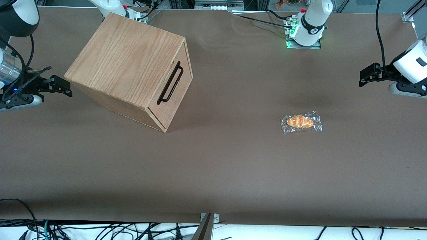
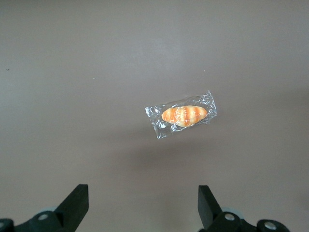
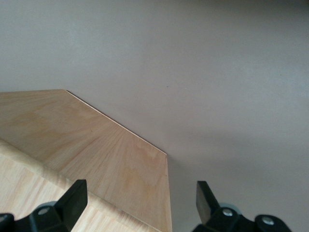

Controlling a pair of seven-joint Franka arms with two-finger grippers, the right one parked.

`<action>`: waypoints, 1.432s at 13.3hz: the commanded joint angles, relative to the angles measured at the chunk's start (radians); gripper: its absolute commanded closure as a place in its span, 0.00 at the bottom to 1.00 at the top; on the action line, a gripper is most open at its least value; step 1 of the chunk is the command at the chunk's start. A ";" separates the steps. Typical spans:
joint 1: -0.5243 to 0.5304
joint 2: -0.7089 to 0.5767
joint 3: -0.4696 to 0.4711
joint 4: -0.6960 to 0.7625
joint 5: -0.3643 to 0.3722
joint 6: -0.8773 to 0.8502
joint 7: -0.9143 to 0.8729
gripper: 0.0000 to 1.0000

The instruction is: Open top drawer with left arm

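No legible writing; end effector (image 2: 143,205) spread.

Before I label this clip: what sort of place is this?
Probably a robotics lab: wooden drawer cabinet and wrapped bread roll on a brown-covered table, loose cables along its edge. The left arm's hand hovers open above the roll.

The left arm (image 1: 412,63) reaches in over the working arm's end of the table, near that short edge and closer to the back edge than to the front one. Its white wrist is held above the surface. The small black gripper (image 1: 362,78) points toward the middle of the table. In the wrist view the gripper (image 2: 143,203) hangs above the tabletop, its two fingers (image 2: 77,200) spread wide apart, with nothing between them.
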 commanded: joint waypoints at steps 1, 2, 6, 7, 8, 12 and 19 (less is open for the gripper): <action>0.001 -0.008 -0.003 -0.009 0.018 0.000 -0.003 0.00; 0.001 -0.008 -0.003 -0.009 0.018 0.001 -0.003 0.00; -0.004 -0.007 -0.003 -0.007 0.022 0.001 -0.004 0.00; -0.006 -0.004 -0.003 -0.006 0.029 0.001 -0.004 0.00; -0.003 0.005 -0.002 -0.001 0.029 0.001 -0.003 0.00; -0.001 0.047 0.000 0.047 0.032 -0.005 -0.006 0.00; -0.059 0.146 -0.037 0.037 -0.098 -0.063 -0.020 0.00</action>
